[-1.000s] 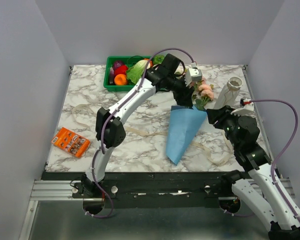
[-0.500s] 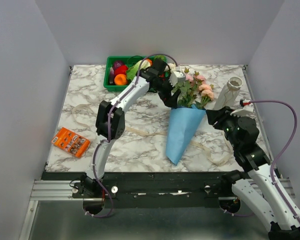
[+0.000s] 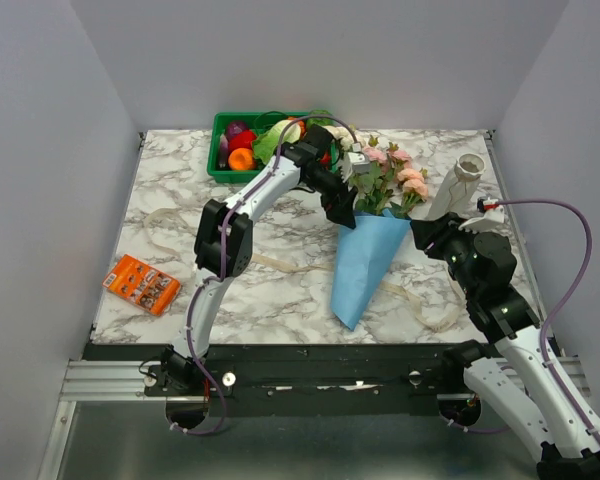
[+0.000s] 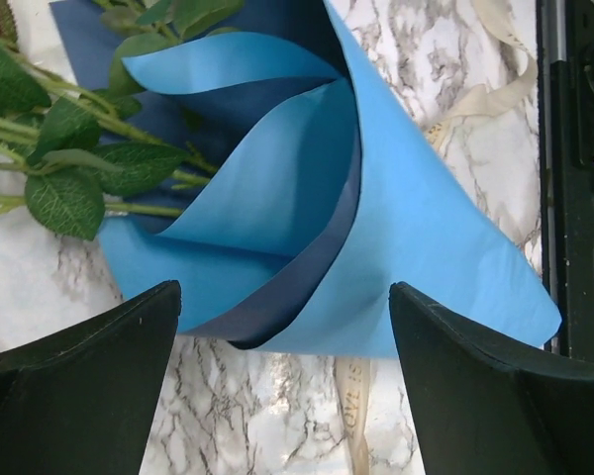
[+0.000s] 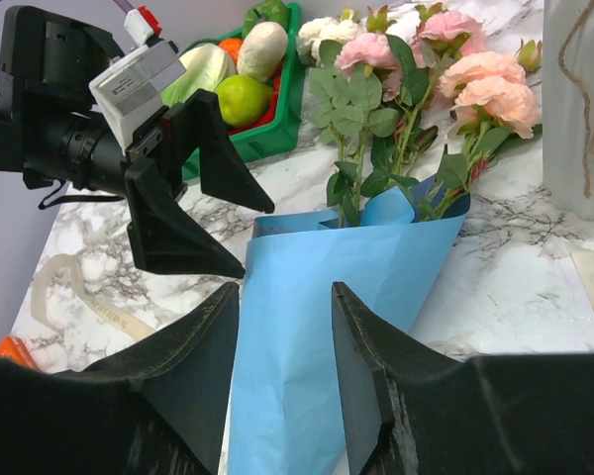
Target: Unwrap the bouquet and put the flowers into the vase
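Observation:
The bouquet lies on the marble table, its blue paper cone [image 3: 363,265] pointing at the near edge and loosely unrolled at the mouth [image 4: 277,188]. Pink, peach and cream flowers [image 3: 392,175] [image 5: 431,74] spill out at the far end, with leafy stems [image 4: 69,168] inside the paper. My left gripper [image 3: 345,212] [image 4: 284,297] stands wide open just left of the cone's mouth, with nothing in it. My right gripper [image 3: 425,236] [image 5: 282,297] hovers half open by the cone's right side, and the paper shows in its gap. The whitish vase [image 3: 458,185] [image 5: 579,109] stands right of the flowers.
A cream lace ribbon [image 3: 280,262] [image 4: 351,396] trails loose across the table under and beside the cone. A green crate of vegetables [image 3: 220,160] sits at the back left, close behind the left arm. An orange packet [image 3: 142,284] lies near the front left edge.
My left gripper has come down from above the flowers to the cone's mouth and opened wide. The flowers now show in full. The right arm has not moved.

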